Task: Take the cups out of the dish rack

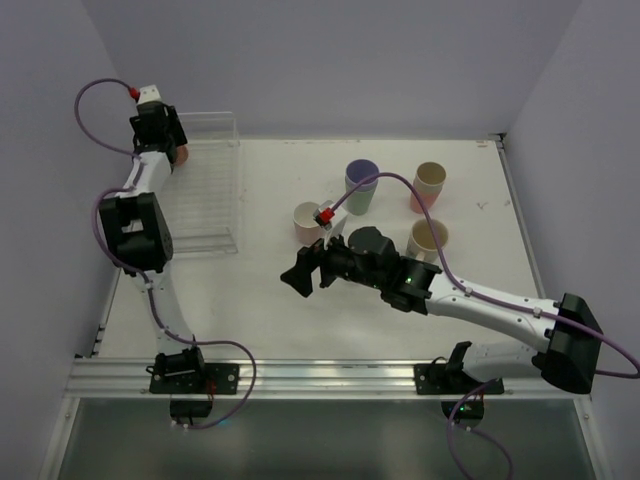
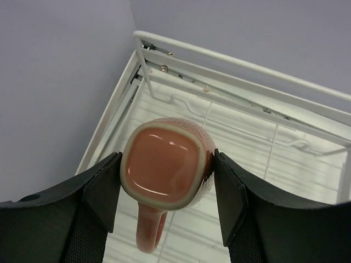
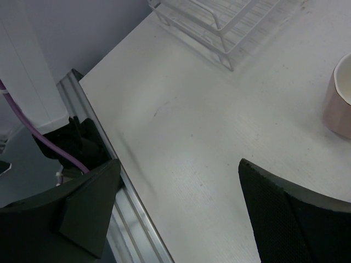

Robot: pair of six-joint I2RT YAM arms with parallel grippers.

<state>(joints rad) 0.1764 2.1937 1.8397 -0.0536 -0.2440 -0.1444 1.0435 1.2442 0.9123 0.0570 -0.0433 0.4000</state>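
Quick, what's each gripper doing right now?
Left gripper: closed on the reddish-brown mug at the dish rack's corner.
Right gripper: open, holding nothing.

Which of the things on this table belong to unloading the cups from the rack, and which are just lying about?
Job: white wire dish rack; reddish-brown handled ceramic mug inside it, clamped by the left gripper; already out on the table, purple plastic tumbler, pink plastic tumbler, two beige plastic tumblers.
Lying about: purple cables; aluminium rail along the near edge.
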